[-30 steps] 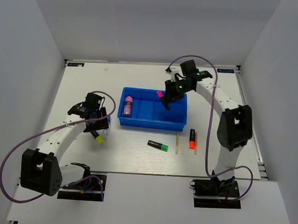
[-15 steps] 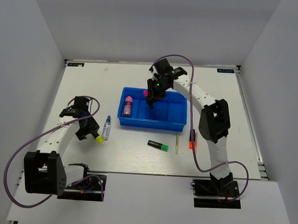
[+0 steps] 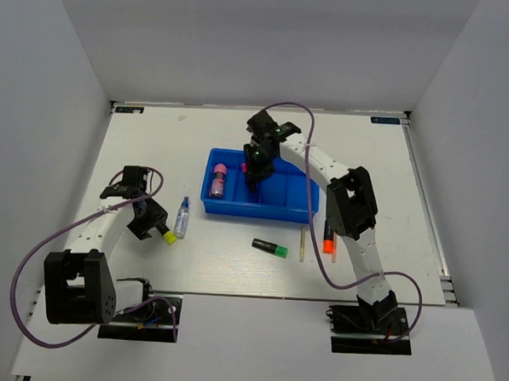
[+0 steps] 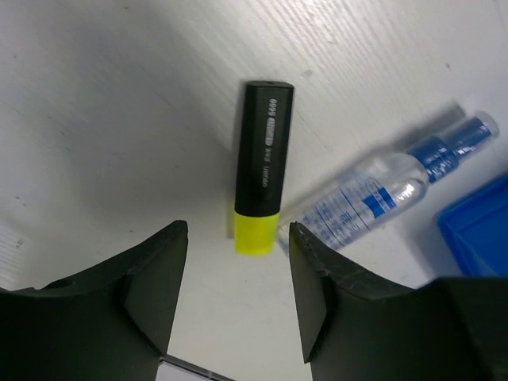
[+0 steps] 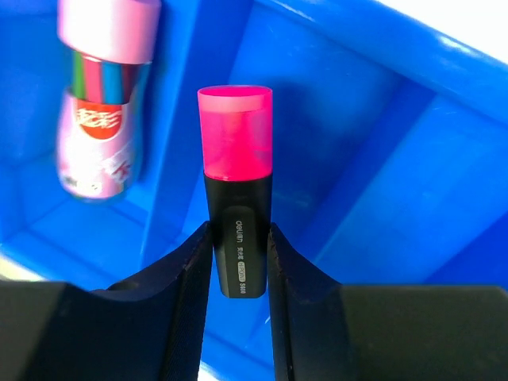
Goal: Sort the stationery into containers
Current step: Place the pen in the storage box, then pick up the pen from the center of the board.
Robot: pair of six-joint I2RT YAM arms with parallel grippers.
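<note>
The blue tray [image 3: 262, 210] lies mid-table. My right gripper [image 3: 254, 170] hangs over its left half, shut on a pink-capped black highlighter [image 5: 235, 214] that points at a tray divider [image 5: 381, 159]. A pink tube [image 3: 219, 180] lies in the leftmost compartment. My left gripper [image 3: 150, 223] is open, low over the table, with a yellow-capped highlighter [image 4: 262, 171] just beyond its fingertips and nothing between them. On the table in front of the tray lie a green highlighter [image 3: 270, 248], an orange highlighter [image 3: 328, 237] and a thin pale stick [image 3: 303, 242].
A small clear spray bottle [image 4: 381, 194] with a blue label lies right beside the yellow highlighter, between it and the tray's left wall. Purple cables loop from both arms. White walls enclose the table on three sides.
My right arm has swung left across the tray carrying the pink highlighter. My left gripper has shifted left and down toward the yellow highlighter, and its jaws have narrowed somewhat.
</note>
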